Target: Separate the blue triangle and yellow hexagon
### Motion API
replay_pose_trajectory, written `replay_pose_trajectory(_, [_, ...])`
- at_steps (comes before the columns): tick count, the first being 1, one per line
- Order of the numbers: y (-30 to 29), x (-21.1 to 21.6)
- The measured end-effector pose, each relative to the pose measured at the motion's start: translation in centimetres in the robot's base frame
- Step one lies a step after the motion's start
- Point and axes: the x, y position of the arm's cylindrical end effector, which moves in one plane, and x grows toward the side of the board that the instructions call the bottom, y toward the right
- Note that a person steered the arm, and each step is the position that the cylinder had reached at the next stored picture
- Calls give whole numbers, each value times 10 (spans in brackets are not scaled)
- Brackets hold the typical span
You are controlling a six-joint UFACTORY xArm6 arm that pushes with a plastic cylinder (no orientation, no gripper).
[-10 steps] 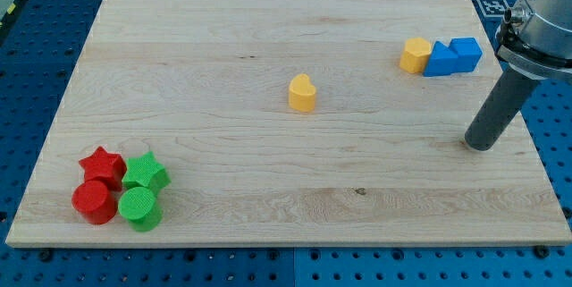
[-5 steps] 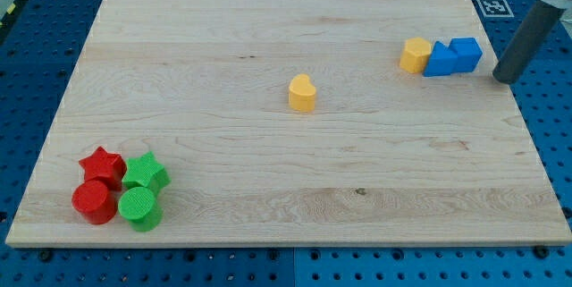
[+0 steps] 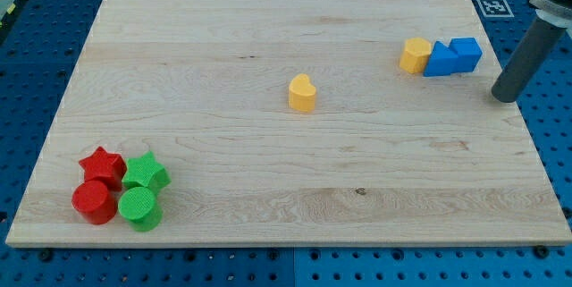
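The blue triangle [image 3: 439,59] sits near the board's upper right, touching the yellow hexagon [image 3: 415,55] on its left and a blue block [image 3: 466,54] on its right. The three form a tight row. My tip [image 3: 505,97] is at the board's right edge, to the right of and slightly below the blue block, apart from all three.
A yellow heart-shaped block [image 3: 303,93] stands near the board's middle. At the lower left a red star [image 3: 102,164], green star [image 3: 146,173], red cylinder [image 3: 93,202] and green cylinder [image 3: 140,208] cluster together. The wooden board [image 3: 268,189] lies on a blue pegboard.
My tip went from lower on the right edge up beside the blue block, then came down slightly. No block has moved.
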Motion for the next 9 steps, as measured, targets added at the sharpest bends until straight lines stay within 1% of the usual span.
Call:
replay_pose_trajectory(1, [-15, 0])
replay_pose_trajectory(2, [-49, -15])
replay_pose_trajectory(3, [-57, -26])
replay_pose_trajectory(5, [-87, -62])
replay_pose_trajectory(6, [-92, -89])
replay_pose_trajectory(8, [-155, -93])
replay_pose_trajectory(9, [-176, -97])
